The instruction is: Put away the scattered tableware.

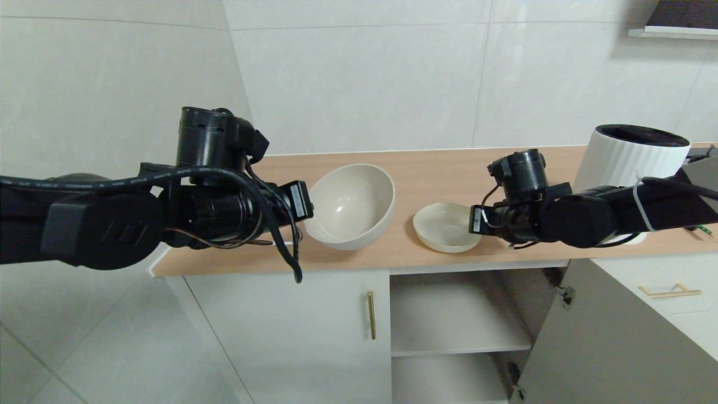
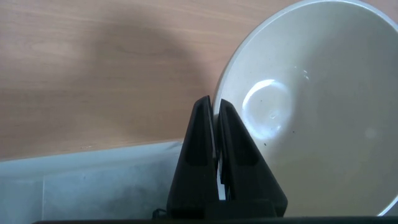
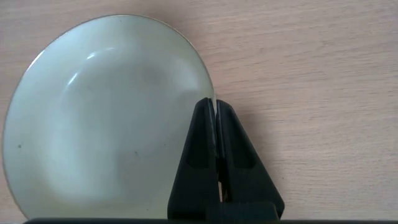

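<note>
A large cream bowl (image 1: 350, 205) sits tilted on the wooden counter (image 1: 449, 174), its opening turned toward me. My left gripper (image 1: 307, 209) is shut on its near-left rim; in the left wrist view the fingers (image 2: 202, 118) pinch the rim of the bowl (image 2: 311, 106). To its right lies a small shallow cream dish (image 1: 446, 226), flat on the counter. My right gripper (image 1: 477, 220) is shut on the dish's right rim. The right wrist view shows the fingers (image 3: 202, 124) closed over the edge of the dish (image 3: 106, 112).
A tall white ribbed container (image 1: 634, 163) stands behind my right arm. Below the counter an open cabinet shows a shelf (image 1: 454, 350), its grey door (image 1: 606, 336) swung out to the right. A closed door with a gold handle (image 1: 371, 315) is on the left.
</note>
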Tool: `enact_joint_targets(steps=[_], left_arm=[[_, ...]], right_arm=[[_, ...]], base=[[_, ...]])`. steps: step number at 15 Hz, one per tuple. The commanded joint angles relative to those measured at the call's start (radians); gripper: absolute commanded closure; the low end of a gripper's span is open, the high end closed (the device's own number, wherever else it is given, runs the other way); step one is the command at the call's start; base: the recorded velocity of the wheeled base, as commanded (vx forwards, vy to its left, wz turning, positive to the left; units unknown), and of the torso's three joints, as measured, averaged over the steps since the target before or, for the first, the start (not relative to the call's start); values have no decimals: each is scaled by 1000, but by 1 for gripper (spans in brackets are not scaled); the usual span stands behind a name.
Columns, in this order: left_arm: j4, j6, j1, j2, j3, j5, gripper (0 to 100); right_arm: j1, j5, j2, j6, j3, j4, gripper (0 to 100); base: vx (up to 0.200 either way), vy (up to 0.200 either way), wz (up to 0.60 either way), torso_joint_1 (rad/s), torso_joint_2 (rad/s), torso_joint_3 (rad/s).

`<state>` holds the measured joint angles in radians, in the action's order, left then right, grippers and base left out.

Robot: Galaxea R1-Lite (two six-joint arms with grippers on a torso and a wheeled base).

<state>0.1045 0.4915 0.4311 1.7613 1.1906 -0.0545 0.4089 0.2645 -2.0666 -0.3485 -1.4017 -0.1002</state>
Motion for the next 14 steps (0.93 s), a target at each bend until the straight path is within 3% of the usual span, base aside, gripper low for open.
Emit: enact_joint_targets(steps=[1, 3, 5, 7, 11, 14], left_arm=[[-2, 2, 0, -17, -13, 1, 100], [-2, 2, 0, -31, -28, 1, 100], [-2, 1, -2, -89, -88, 1, 100], [-2, 1, -11, -151, -143, 5, 100], [0, -2, -12, -269, -299, 61, 100], [0, -2, -12, -292, -345, 74, 100]], right_arm=[[1, -17, 54, 0, 36, 5, 100], [1, -57, 106, 0, 78, 5, 100], [2, -200, 295, 2, 230, 5, 100], [2, -274, 416, 10, 329, 25, 100], [5, -283, 543, 19, 461, 86, 100], [11, -283, 562, 19, 497, 82, 100]], base=[[0, 0, 0, 0, 0, 0], [0, 0, 0, 0, 0, 0], [0, 0, 0, 0, 0, 0], [0, 0, 0, 0, 0, 0], [0, 0, 0, 0, 0, 0], [0, 0, 0, 0, 0, 0]])
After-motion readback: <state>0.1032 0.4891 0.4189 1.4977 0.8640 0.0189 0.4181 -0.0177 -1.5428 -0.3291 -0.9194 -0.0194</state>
